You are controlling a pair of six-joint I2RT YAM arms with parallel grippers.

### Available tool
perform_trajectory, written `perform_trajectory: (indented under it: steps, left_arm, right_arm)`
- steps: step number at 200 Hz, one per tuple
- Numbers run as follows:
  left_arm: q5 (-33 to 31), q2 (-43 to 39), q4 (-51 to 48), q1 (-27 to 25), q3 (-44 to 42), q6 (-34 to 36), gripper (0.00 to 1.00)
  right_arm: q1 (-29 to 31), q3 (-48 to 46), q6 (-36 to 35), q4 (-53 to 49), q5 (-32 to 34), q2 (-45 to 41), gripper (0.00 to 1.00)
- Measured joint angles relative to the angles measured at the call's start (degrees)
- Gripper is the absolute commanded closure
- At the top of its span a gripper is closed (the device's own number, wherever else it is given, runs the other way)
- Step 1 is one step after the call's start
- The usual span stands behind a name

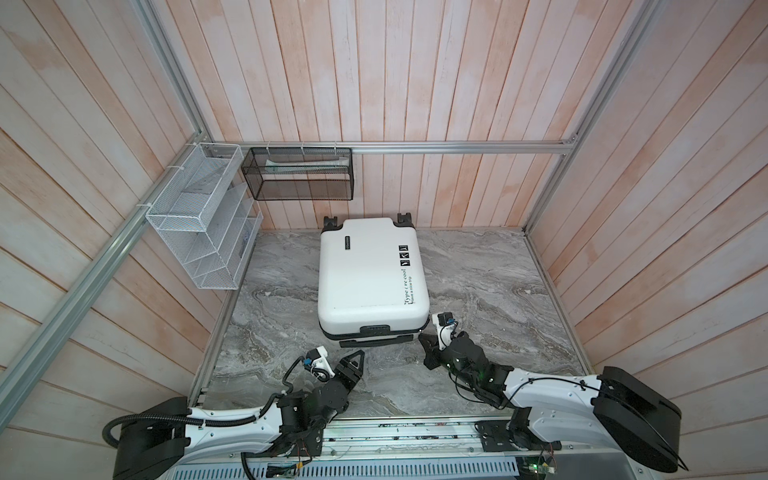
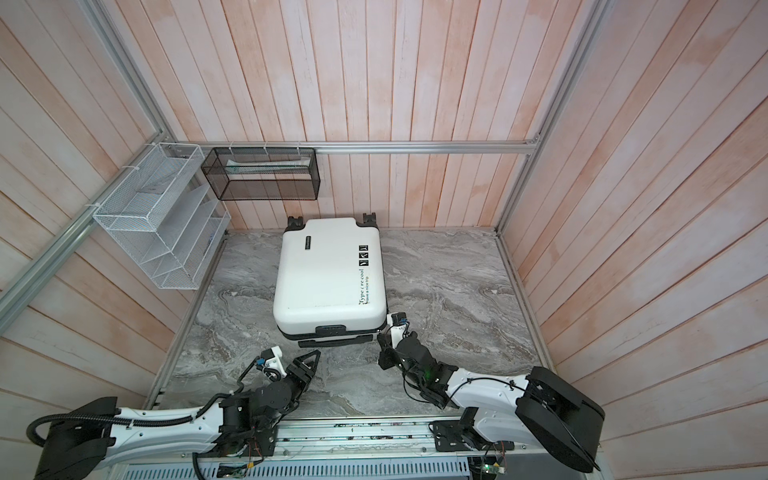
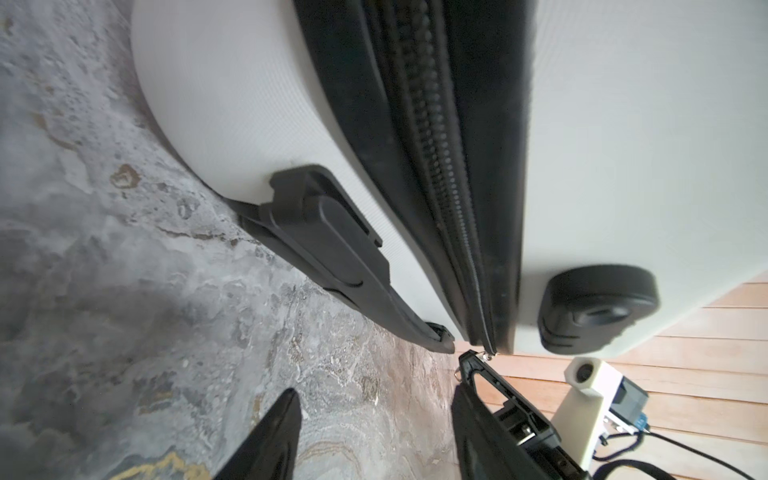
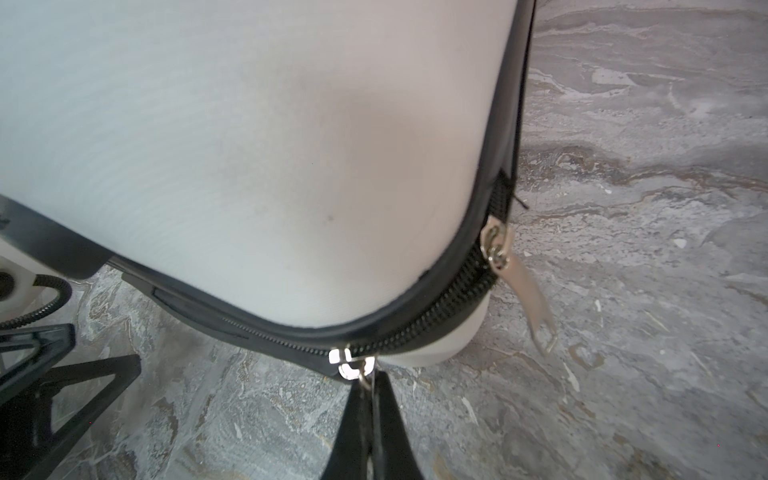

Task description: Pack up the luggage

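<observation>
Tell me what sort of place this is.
Probably a mock-up room built for robot trials, not a real home: plank walls held in a bare aluminium frame, around a small marble-look floor.

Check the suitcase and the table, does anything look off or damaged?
Mostly fine. A loose black thread sticks out of the zipper tape beside the free zipper slider, at a corner of the white suitcase; it looks frayed. Nothing spilled.

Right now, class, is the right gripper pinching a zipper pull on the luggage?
Yes: the right gripper is shut on the zipper pull at the luggage corner in the right wrist view.
</observation>
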Motion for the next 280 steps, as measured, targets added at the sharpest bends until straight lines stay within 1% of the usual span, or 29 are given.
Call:
perform_trajectory:
  steps: [33, 78, 109, 182, 198, 244, 271, 280]
  left_arm:
    - [-0.7, 1.1, 4.2, 0.4, 0.0, 0.1, 0.42]
    - [-0.2, 3.6, 8.4, 3.5, 0.0, 0.7, 0.42]
    - [1.3, 8.0, 12.0, 5.3, 0.0, 1.3, 0.43]
    - [4.2, 19.3, 21.3, 7.3, 0.0, 2.4, 0.45]
    - [4.7, 21.2, 23.4, 7.7, 0.1, 2.7, 0.47]
    - [6.8, 27.4, 29.0, 8.9, 1.6, 3.9, 0.5]
    - [7.3, 30.7, 32.2, 9.6, 2.3, 4.3, 0.55]
    - [7.3, 31.4, 32.9, 9.6, 2.3, 4.3, 0.59]
  right_arm:
    - [-0.1, 0.2, 0.0, 0.7, -0.2, 0.9, 1.0]
    - [-0.2, 0.4, 0.0, 0.9, -0.4, 1.3, 1.0]
    - [-0.2, 0.4, 0.0, 0.9, -0.5, 1.4, 1.0]
    - [-0.3, 0.4, 0.0, 0.9, -0.5, 1.3, 1.0]
    - [-0.3, 0.4, 0.0, 0.9, -0.5, 1.3, 1.0]
    - [-0.3, 0.4, 0.0, 0.9, -0.6, 1.3, 1.0]
    - [-0.3, 0.4, 0.0, 0.6, -0.6, 1.0, 1.0]
    - [-0.3, 0.4, 0.0, 0.4, -0.6, 0.9, 1.0]
